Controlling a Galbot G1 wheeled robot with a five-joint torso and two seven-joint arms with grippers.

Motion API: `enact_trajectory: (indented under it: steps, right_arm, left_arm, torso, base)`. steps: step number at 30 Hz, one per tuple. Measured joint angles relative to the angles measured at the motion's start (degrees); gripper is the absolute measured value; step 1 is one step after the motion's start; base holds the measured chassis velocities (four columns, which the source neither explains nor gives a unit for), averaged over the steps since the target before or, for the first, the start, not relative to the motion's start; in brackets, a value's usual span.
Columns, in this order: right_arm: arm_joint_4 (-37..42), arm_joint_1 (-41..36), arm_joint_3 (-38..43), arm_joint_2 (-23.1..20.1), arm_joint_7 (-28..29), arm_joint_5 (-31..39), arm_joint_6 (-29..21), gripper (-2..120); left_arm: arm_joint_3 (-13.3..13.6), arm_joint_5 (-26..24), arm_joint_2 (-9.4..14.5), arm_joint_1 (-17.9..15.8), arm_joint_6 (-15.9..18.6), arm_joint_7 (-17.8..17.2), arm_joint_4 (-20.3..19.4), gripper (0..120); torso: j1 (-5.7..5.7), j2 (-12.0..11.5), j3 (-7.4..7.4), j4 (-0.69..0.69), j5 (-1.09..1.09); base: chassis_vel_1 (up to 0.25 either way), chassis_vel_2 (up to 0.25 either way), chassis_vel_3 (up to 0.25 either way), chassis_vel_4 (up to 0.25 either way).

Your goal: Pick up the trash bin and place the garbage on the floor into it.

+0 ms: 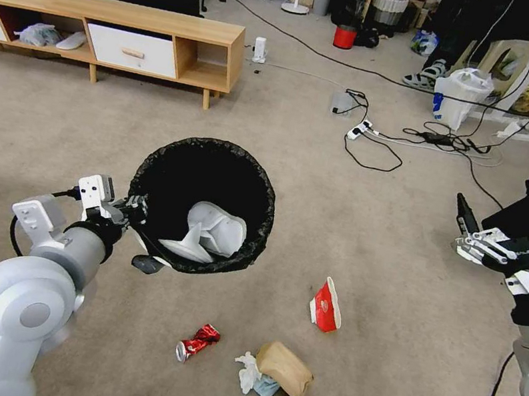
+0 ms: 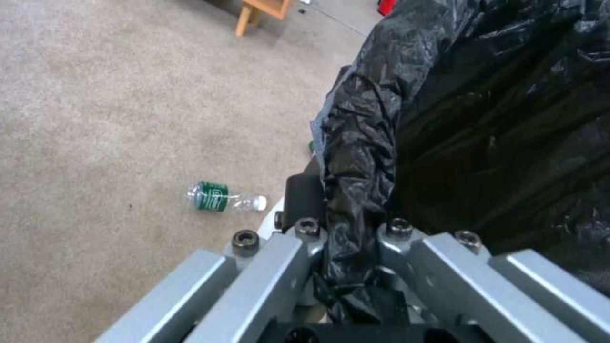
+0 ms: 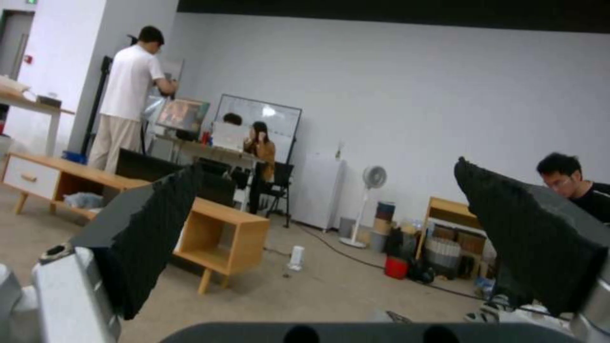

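the left pincer (image 1: 134,209) is clamping narrow on the rim of the trash bin (image 1: 201,205), with the crinkled black bag (image 2: 356,190) pinched between its two grey metal fingers (image 2: 299,247). the bin is hanging clear of the floor (image 1: 383,380), round mouth facing up, at the centre of the head view. white crumpled material (image 1: 211,233) is lying at the bottom of the bin.

the right pincer (image 1: 464,235) is hovering at 3 o'clock of the head view, well apart from the bin. its two black ribbed pads (image 3: 152,228) are standing wide apart, gripping nothing.

the garbage is lying on the beige short-pile carpet at 6 o'clock of the bin:
- a crushed red can (image 1: 198,342), shiny and dented;
- a brown cardboard piece (image 1: 284,369) just beside it, resting against a white tissue with a blue mask (image 1: 253,377);
- a red-white paper carton (image 1: 326,305), standing tilted, at 5 o'clock of the bin.

a clear bottle with a green label (image 2: 222,199) is lying on its side on the carpet, seen past the left pincer in the left wrist view.

a low wooden cabinet (image 1: 135,41) is standing at 11 o'clock. black cables and a white power strip (image 1: 359,130) are lying at 1 o'clock. a red bucket (image 1: 345,36) is standing at 12 o'clock.
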Motion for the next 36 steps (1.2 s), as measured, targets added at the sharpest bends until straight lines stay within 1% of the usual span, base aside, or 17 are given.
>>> enact_trajectory:
  steps: [8,9,10,13,14,15,17,18,19,20,22,26,30,32,33,34,36]
  right_arm:
    - [2.5,0.0,-3.6,-8.1,4.5,2.6,-3.7,100]
    - [3.3,-0.3,-5.4,-11.1,5.7,4.7,-4.5,100]
    - [3.3,-0.3,-5.4,-11.1,5.7,4.7,-4.5,100]
    - [4.0,-1.3,-9.8,-18.4,7.1,9.2,-5.0,100]
    - [4.0,-1.3,-9.8,-18.4,7.1,9.2,-5.0,100]
    - [3.4,-1.4,-12.1,-22.1,7.1,10.4,-5.0,100]
    - [2.4,-1.0,-14.8,-25.2,7.0,11.3,-4.9,100]
    - [2.4,-1.0,-14.8,-25.2,7.0,11.3,-4.9,100]
    - [1.1,-0.1,-17.5,-27.6,6.7,12.1,-4.7,100]
    - [1.1,-0.1,-17.5,-27.6,6.7,12.1,-4.7,100]
    - [-1.4,2.3,-22.2,-29.7,6.1,12.8,-4.7,100]
    - [-4.4,4.5,-26.1,-30.6,5.2,12.9,-4.8,100]
    - [-8.0,5.2,-28.8,-31.3,4.1,11.6,-6.1,100]
    - [-10.0,5.9,-30.9,-31.9,3.1,10.9,-9.0,100]
    - [-12.3,7.2,-33.4,-32.6,1.0,9.1,-11.6,100]
    - [-12.3,7.2,-33.4,-32.6,1.0,9.1,-11.6,100]
    - [-13.7,7.8,-34.3,-32.7,-2.4,7.2,-15.3,100]
  left_arm:
    - [0.0,-0.1,0.2,0.0,0.0,0.0,0.1,3]
    - [0.0,-0.1,0.1,0.0,0.0,0.0,0.1,3]
    - [0.0,-0.1,0.1,0.0,0.0,0.0,0.1,3]
    - [0.0,-0.1,0.0,0.3,0.0,0.0,0.1,3]
    - [0.0,-0.1,0.0,0.3,0.0,0.0,0.1,3]
    - [-0.1,0.0,-0.1,0.5,0.0,0.0,0.1,3]
    - [-0.3,0.1,-0.1,0.6,0.0,0.0,0.1,3]
    - [-0.3,0.1,-0.1,0.6,0.0,0.0,0.1,3]
    - [-0.4,0.1,-0.2,0.8,0.0,0.0,0.1,3]
    - [-0.4,0.1,-0.2,0.8,0.0,0.0,0.1,3]
    - [-0.5,0.2,-0.2,1.1,0.0,0.1,0.3,3]
    - [-0.3,0.3,-0.2,0.8,0.0,0.2,0.9,3]
    - [1.1,0.4,-0.1,-0.9,0.0,0.8,2.8,3]
    - [1.7,0.6,0.0,-1.4,0.0,1.1,4.1,3]
    - [1.9,0.8,0.1,-1.6,0.0,1.6,5.0,3]
    - [1.9,0.8,0.1,-1.6,0.0,1.6,5.0,3]
    - [2.0,1.2,-0.2,-1.8,0.0,1.8,5.7,3]
  torso:
    - [0.0,0.0,0.0,0.0,0.0]
    - [0.0,0.0,0.0,0.01,0.0]
    - [0.0,0.0,0.0,0.01,0.0]
    - [0.0,0.0,0.0,0.0,0.0]
    - [0.0,0.0,0.0,0.0,0.0]
    - [0.0,0.0,0.0,0.01,-0.02]
    - [0.0,0.0,0.0,0.0,-0.01]
    - [0.0,0.0,0.0,0.0,-0.01]
    - [0.0,0.0,0.0,0.0,-0.01]
    - [0.0,0.0,0.0,0.0,-0.01]
    - [0.0,0.0,0.0,0.0,0.0]
    - [0.0,0.0,0.01,0.05,0.02]
    - [0.0,0.0,0.0,-0.03,0.0]
    - [0.0,0.0,0.01,-0.01,0.01]
    - [0.0,0.0,0.0,0.02,-0.01]
    - [0.0,0.0,0.0,0.02,-0.01]
    - [0.0,0.0,0.01,0.01,0.0]
  base:
    - [0.0,0.0,0.0,0.0]
    - [0.0,0.0,0.0,0.0]
    - [0.0,0.0,0.0,0.0]
    - [0.0,0.0,0.0,0.0]
    - [0.0,0.0,0.0,0.0]
    - [0.0,0.0,0.0,0.0]
    - [0.0,0.0,0.0,0.0]
    - [0.0,0.0,0.0,0.0]
    - [0.0,0.0,0.0,0.0]
    - [0.0,0.0,0.0,0.0]
    - [0.0,0.0,0.0,0.0]
    - [0.0,0.0,0.0,0.0]
    - [0.0,0.0,0.0,0.0]
    - [0.0,0.0,0.0,0.0]
    - [0.0,0.0,0.0,0.0]
    - [0.0,0.0,0.0,0.0]
    - [0.0,0.0,0.0,0.0]
